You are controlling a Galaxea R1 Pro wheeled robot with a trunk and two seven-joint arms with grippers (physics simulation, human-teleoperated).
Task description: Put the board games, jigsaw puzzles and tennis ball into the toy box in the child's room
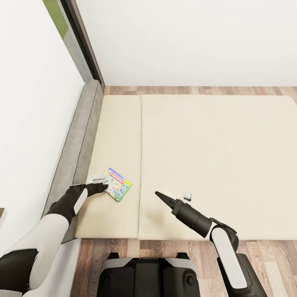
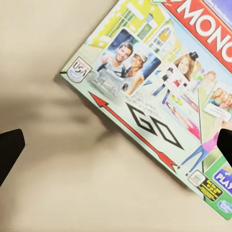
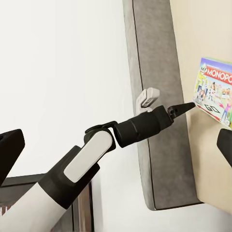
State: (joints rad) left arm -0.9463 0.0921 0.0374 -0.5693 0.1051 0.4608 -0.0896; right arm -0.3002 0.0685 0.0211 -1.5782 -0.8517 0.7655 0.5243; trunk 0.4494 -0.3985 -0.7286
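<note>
One board game (image 1: 118, 184), a white-green box with a red logo, lies flat on the bed (image 1: 214, 156) near its grey frame. My left gripper (image 1: 101, 182) is open at the box's near-left corner. In the left wrist view the board game (image 2: 154, 87) lies just beyond and between the two spread fingertips (image 2: 9, 150). Whether they touch it I cannot tell. My right gripper (image 1: 173, 194) hangs open over bare mattress to the right of the box, holding nothing. The right wrist view shows the left gripper (image 3: 166, 101) at the edge of the board game (image 3: 215, 92).
The bed's grey frame (image 1: 78, 140) runs along a white wall (image 1: 33, 103) on the left. A seam (image 1: 140, 165) splits the mattress into a narrow left part and a wide right part. Wood floor (image 1: 268, 255) lies in front, with my base (image 1: 148, 276) at the bed's foot.
</note>
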